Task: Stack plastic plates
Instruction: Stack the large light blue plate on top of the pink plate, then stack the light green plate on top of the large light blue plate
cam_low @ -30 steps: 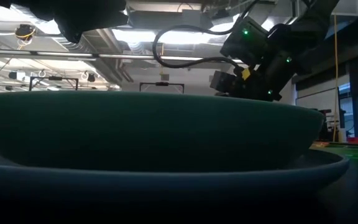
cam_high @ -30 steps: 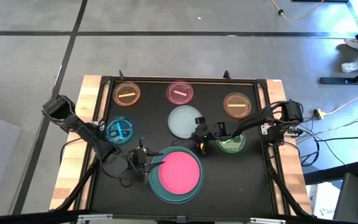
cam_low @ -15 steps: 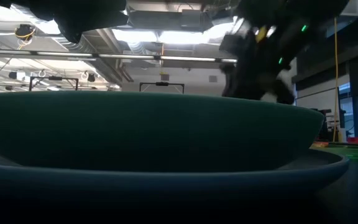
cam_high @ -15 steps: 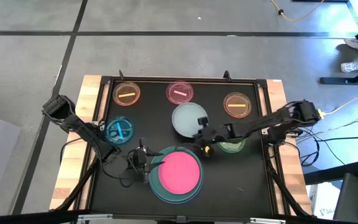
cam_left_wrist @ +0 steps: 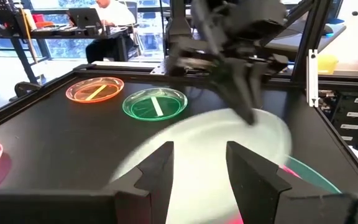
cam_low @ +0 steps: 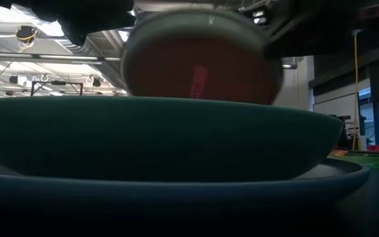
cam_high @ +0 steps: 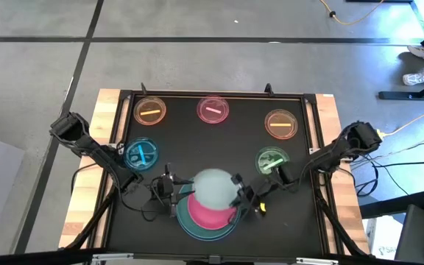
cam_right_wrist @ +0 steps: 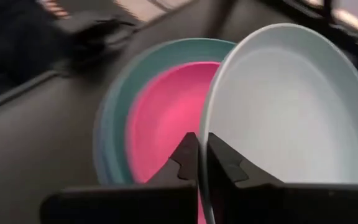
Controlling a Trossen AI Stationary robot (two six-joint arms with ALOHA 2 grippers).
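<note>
My right gripper (cam_high: 240, 194) is shut on the medium pale plate (cam_high: 214, 187) and holds it over the stack at the table's near edge. That stack is a pink plate (cam_high: 210, 213) in a teal plate (cam_low: 156, 138), which sits on a light-blue one (cam_low: 176, 191). In the right wrist view the pale plate (cam_right_wrist: 284, 112) hangs over the pink plate (cam_right_wrist: 163, 118). My left gripper (cam_left_wrist: 197, 171) is open just left of the stack and touches nothing. Small translucent plates lie flat farther back: orange (cam_high: 150, 111), pink (cam_high: 213, 110), amber (cam_high: 280, 124), blue (cam_high: 141, 154) and green (cam_high: 272, 161). My right gripper pinches the pale plate's rim (cam_right_wrist: 205, 124) on its right-hand side, one finger on the inner face and one on the outer. The fingers (cam_right_wrist: 185, 163) come from the table's right, slanting downward. The plate is lifted clear and tilted above the pink plate.
The black mat is framed by wooden edges (cam_high: 107, 132). The small plates take up its far half and left and right sides. In the left wrist view the right arm (cam_left_wrist: 229, 50) looms close above the pale plate. A person sits at a desk (cam_left_wrist: 107, 12) beyond the table.
My right gripper has lifted the pale plate off the middle of the mat. It carried the plate toward the near edge until it hung over the pink plate, tilting it on the way. The arm swung quickly and is blurred.
</note>
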